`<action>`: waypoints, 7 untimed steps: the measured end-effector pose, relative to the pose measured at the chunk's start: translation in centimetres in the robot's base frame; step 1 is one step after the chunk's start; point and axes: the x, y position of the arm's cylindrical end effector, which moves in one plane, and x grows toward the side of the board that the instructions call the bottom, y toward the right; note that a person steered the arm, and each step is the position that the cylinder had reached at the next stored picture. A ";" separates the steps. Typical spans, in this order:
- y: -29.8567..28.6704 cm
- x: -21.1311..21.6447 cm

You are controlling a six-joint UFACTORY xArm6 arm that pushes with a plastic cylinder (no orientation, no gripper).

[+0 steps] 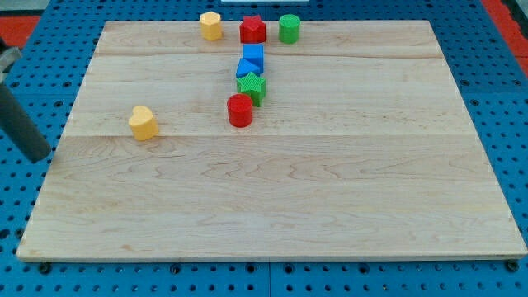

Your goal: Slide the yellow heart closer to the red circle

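Observation:
The yellow heart (143, 123) lies on the left part of the wooden board (272, 198). The red circle (240, 110) stands to its right, near the board's middle, with a wide gap between them. My tip (38, 155) is at the view's left, just off the board's left edge, left of and slightly below the yellow heart and not touching any block.
A green star (252, 87) touches the red circle's upper right. Above it are a blue block (247, 69) and a blue cube (253, 55). Along the top edge stand a yellow hexagon (211, 25), a red star (252, 30) and a green circle (289, 28).

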 end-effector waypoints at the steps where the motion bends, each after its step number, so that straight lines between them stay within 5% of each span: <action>1: 0.0 -1.3; 4: 1.7 -3.4; 7: 13.6 -5.4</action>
